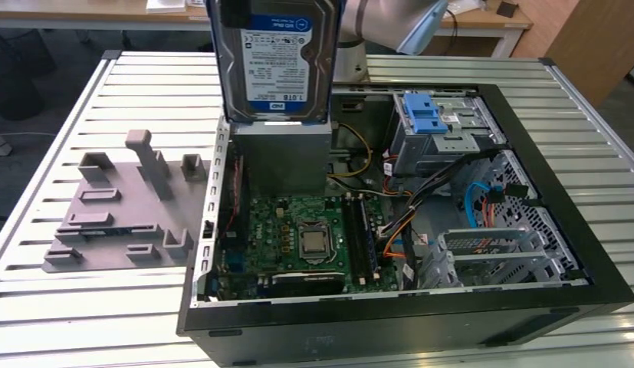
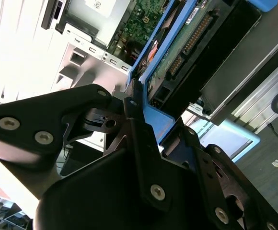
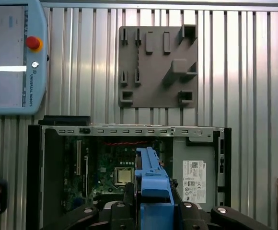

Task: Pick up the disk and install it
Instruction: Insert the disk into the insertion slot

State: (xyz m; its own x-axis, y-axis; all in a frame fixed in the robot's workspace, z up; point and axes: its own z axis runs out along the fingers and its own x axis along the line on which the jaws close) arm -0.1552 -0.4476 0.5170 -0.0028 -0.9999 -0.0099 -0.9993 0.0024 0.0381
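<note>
A slatted pale metal table [image 1: 71,322] stands before wooden desks [image 1: 491,21] and a brown wood panel [image 1: 592,38].

Silver disk [image 1: 274,61] upright, aloft (blue-framed edges)

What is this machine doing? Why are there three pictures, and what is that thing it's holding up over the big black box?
It is a robot arm with a gripper, a kind of pincer hand. The exterior view comes from a camera standing away from the arm. Both wrist views come from cameras riding on the arm. On the slatted metal table sit an open computer case, with its green circuit board showing, and a grey plastic holder beside it. The gripper is shut on the disk, a silver hard drive with a blue frame, held upright above the case.
</note>
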